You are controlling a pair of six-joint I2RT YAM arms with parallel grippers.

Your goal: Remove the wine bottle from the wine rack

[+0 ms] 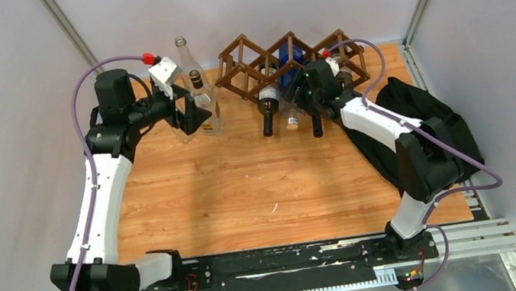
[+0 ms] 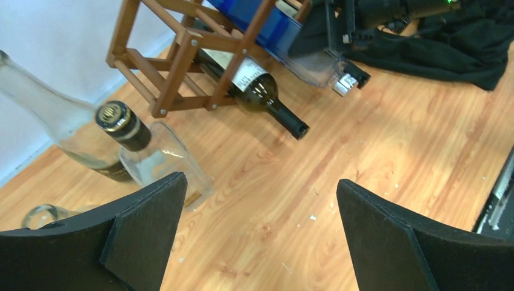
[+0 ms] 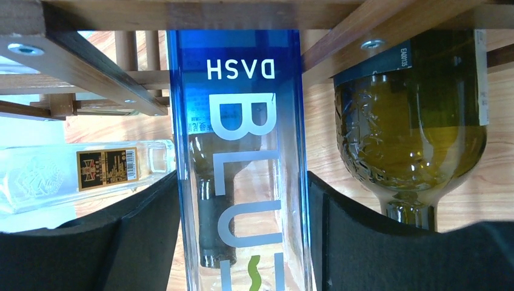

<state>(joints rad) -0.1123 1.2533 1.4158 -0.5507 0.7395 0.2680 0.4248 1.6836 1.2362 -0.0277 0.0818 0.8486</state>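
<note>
The dark brown wine rack (image 1: 249, 58) stands at the back of the table. A wine bottle of blue and clear glass (image 3: 242, 151) lies in one of its cells, neck toward me. My right gripper (image 3: 242, 182) has a finger pressed against each side of its body, shut on it. In the top view the right gripper (image 1: 304, 88) is at the rack's front by the blue bottle (image 1: 287, 60). My left gripper (image 2: 260, 180) hangs open over bare wood, left of the rack (image 2: 182, 54), with nothing between its fingers.
Two dark green bottles (image 1: 267, 105) (image 3: 406, 133) also lie in the rack, necks sticking out. Clear glass bottles (image 1: 185, 56) (image 2: 60, 121) and one with a black cap (image 2: 121, 124) stand beside the left gripper. A black cloth (image 1: 421, 121) lies at the right edge.
</note>
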